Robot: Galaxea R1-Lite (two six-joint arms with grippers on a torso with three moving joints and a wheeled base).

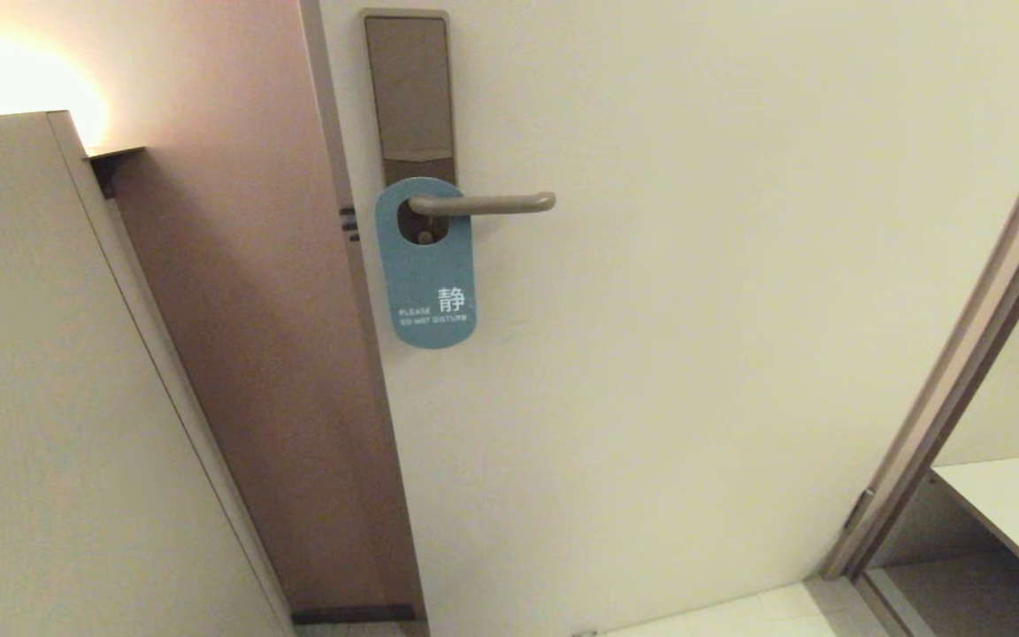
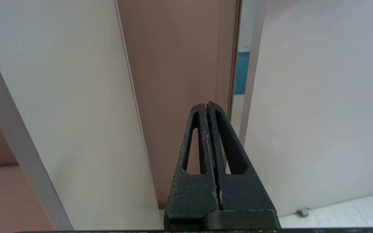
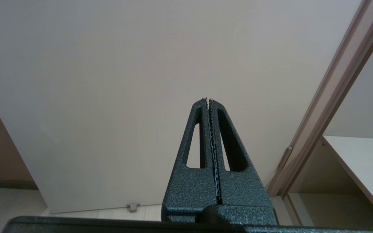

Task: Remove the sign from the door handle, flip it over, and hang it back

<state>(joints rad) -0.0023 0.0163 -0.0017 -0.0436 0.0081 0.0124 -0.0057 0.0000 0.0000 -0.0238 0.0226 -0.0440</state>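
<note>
**Both grippers closed and empty, teal sign on the lever**

Right up against the lens, the left gripper fills the lower middle of its wrist view, black textured fingers pressed flat together, nothing between them. It points at the brown door frame where the frame meets the edge of the cream door. Through the narrow gap there, only a sliver of teal shows; what it belongs to cannot be made out from here.

Over to the right gripper: same story, toothed inner faces meeting in a tight seam, holding nothing, aimed at bare door panel low down near a small door stop at the floor line. Neither arm appears in the head view at all.

And there's the sign, teal face outward, white "PLEASE DO NOT DISTURB" lettering small and only just readable beneath a larger Chinese character. Its oval hole is looped over the door handle, close to the backplate. The sign covers the lower part of that plate, and its reverse face is hidden. At the right edge, a pale shelf is cut off by the frame.
</note>
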